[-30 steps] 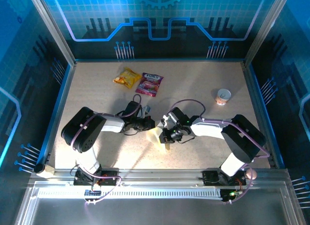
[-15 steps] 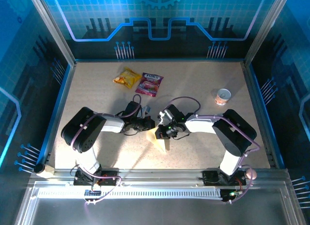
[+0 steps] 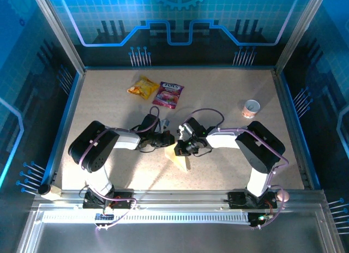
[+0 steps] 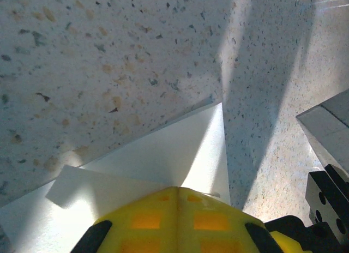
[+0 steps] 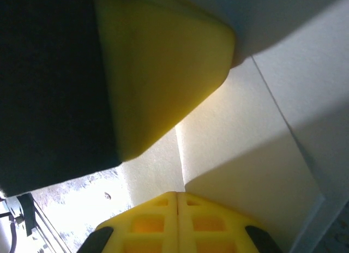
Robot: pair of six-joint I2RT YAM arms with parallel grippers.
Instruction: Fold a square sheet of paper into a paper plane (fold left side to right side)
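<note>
The sheet of paper point(image 3: 180, 158) lies in the middle of the table, folded into a pale pointed wedge. In the left wrist view the paper point(image 4: 180, 149) shows a crease and a corner pointing away. My left gripper point(image 3: 170, 140) is shut, its yellow fingertips point(image 4: 158, 217) holding the paper's upper edge. My right gripper point(image 3: 183, 150) is shut too and holds the paper point(image 5: 256, 122) beside a fold line. The left gripper's yellow finger point(image 5: 158, 67) sits close above the right gripper point(image 5: 178, 194). The paper is pinched between each pair of fingers.
A yellow snack packet point(image 3: 143, 87) and a pink snack packet point(image 3: 168, 94) lie at the back of the table. A small round white cup point(image 3: 251, 108) stands at the back right. Metal frame rails edge the table point(image 3: 109, 111).
The right gripper has slid a little left over the paper, and its arm has swung inward. The paper lies flatter and more pointed than before. The left arm has stayed still.
</note>
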